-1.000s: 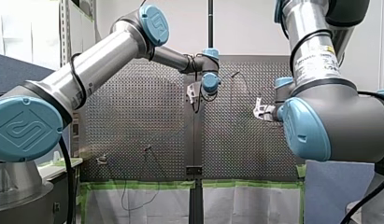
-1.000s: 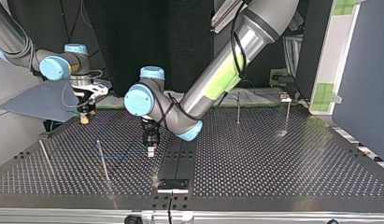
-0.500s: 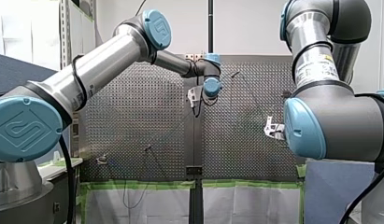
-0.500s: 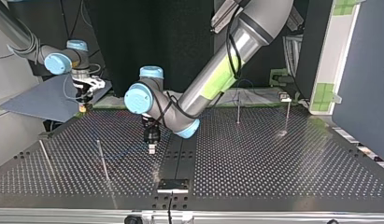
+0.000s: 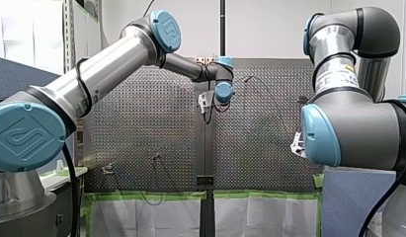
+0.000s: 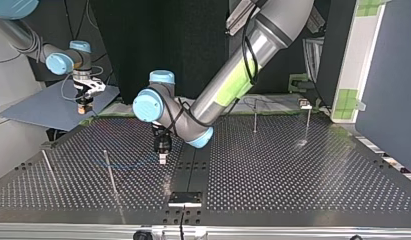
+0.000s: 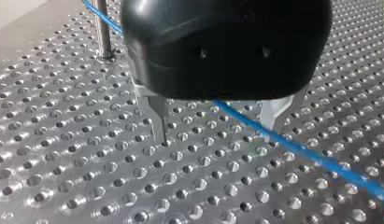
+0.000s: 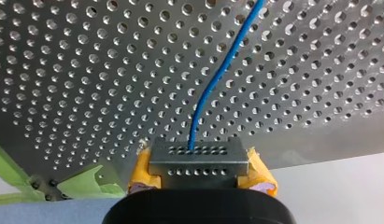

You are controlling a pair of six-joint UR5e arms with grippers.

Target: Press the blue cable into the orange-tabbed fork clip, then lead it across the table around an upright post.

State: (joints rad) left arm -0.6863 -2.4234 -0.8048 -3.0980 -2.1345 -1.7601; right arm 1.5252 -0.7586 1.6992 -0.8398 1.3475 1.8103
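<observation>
My left arm (image 5: 106,64) is a silver tube with dark grey joints and round light-blue caps (image 5: 163,29), each with a pressed logo. A thin black cable (image 5: 81,81) loops around it. My right arm (image 5: 358,123) has the same colours and a white printed label (image 5: 339,74). My left gripper (image 7: 216,138) has a rounded black housing and thin metal fingers (image 7: 158,116); my right gripper (image 8: 199,163) shows yellow pads (image 8: 260,173) beside a grey block.
</observation>
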